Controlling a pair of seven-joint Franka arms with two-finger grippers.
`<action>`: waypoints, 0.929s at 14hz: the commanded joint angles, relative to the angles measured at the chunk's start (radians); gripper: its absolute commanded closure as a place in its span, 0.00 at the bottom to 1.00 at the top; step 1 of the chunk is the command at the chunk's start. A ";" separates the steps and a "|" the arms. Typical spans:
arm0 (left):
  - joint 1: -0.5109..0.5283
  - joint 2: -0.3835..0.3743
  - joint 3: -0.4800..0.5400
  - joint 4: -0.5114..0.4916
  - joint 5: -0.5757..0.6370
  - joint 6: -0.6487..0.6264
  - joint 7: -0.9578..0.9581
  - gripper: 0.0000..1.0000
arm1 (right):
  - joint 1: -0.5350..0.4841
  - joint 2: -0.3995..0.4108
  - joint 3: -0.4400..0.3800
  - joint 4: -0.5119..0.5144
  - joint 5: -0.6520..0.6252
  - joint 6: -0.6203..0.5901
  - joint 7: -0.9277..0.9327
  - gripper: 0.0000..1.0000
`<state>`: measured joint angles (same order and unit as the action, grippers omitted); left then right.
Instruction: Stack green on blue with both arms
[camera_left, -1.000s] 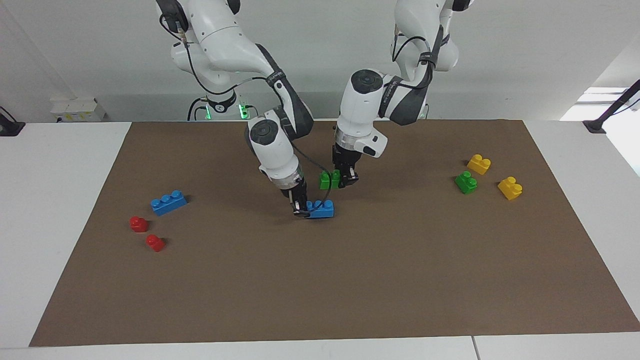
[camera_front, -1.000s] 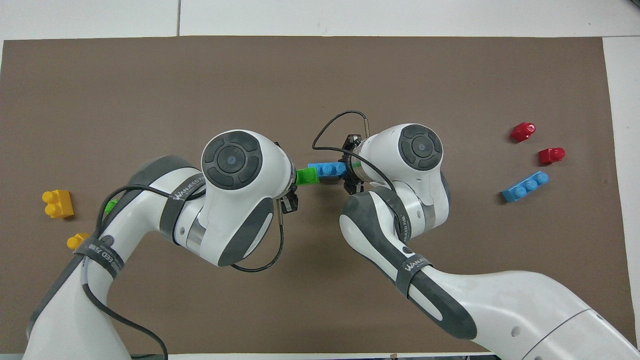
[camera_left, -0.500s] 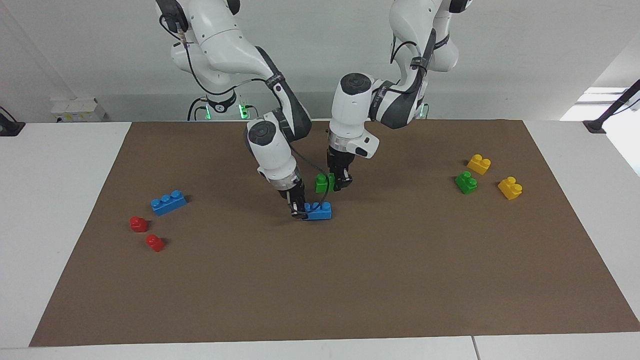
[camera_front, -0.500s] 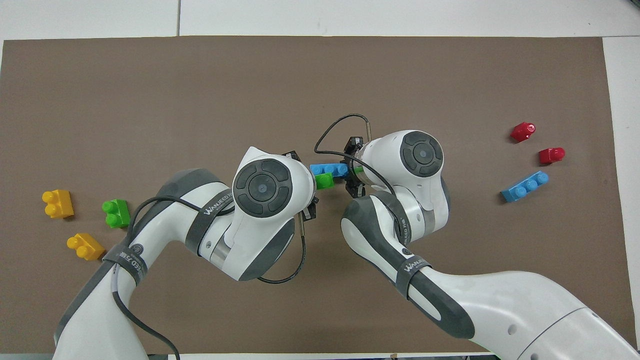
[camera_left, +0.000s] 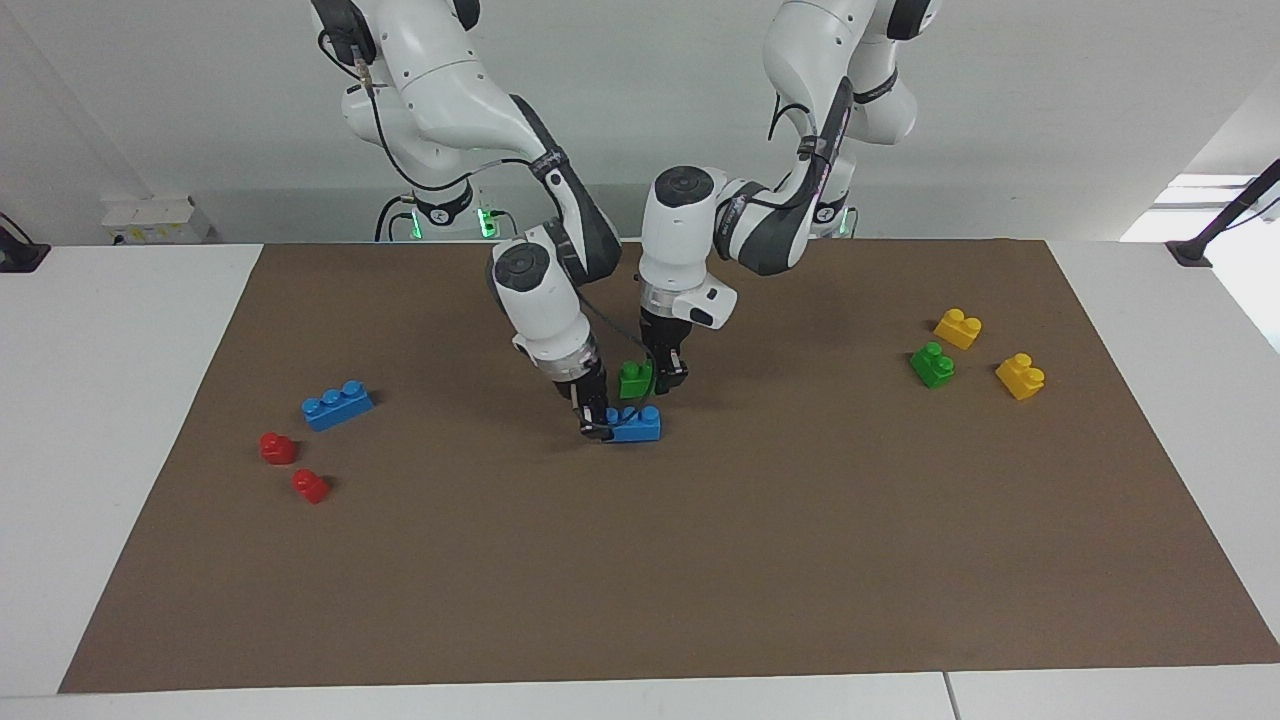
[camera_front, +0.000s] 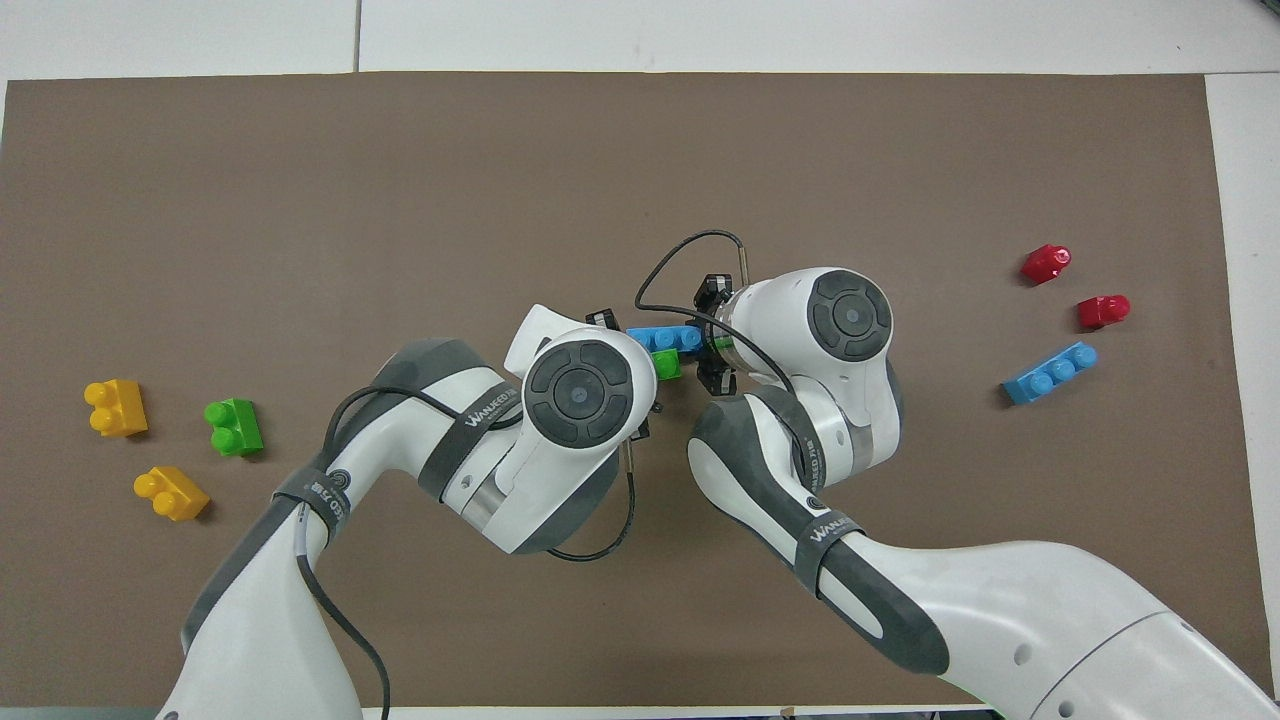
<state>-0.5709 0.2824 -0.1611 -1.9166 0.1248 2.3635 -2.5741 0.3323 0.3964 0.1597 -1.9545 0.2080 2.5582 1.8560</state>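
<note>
A blue brick (camera_left: 640, 427) (camera_front: 660, 338) lies on the brown mat (camera_left: 700, 560) near its middle. My right gripper (camera_left: 598, 424) is shut on the end of it toward the right arm. Just above that brick hangs a green brick (camera_left: 633, 380) (camera_front: 668, 364), with a small gap between them. My left gripper (camera_left: 660, 380) is shut on the green brick's side. In the overhead view both wrists cover most of the fingers and part of each brick.
A second blue brick (camera_left: 337, 405) and two red bricks (camera_left: 277, 447) (camera_left: 310, 486) lie toward the right arm's end. Another green brick (camera_left: 932, 365) and two yellow bricks (camera_left: 957, 328) (camera_left: 1020, 376) lie toward the left arm's end.
The left gripper has carried the green brick toward the right arm's end and lower, from beside the blue brick to just above it. The right gripper and blue brick barely shifted.
</note>
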 joint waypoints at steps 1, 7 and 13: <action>-0.027 0.034 0.017 0.028 0.026 0.019 -0.028 1.00 | -0.013 -0.013 0.006 -0.026 -0.015 0.023 -0.017 1.00; -0.026 0.054 0.018 0.033 0.045 0.051 -0.028 1.00 | -0.015 -0.011 0.006 -0.027 -0.015 0.030 -0.017 1.00; -0.007 0.083 0.025 0.041 0.093 0.072 -0.026 1.00 | -0.015 -0.011 0.007 -0.027 -0.015 0.030 -0.017 1.00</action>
<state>-0.5779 0.3280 -0.1530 -1.8990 0.1714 2.4137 -2.5753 0.3295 0.3978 0.1588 -1.9569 0.2080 2.5713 1.8560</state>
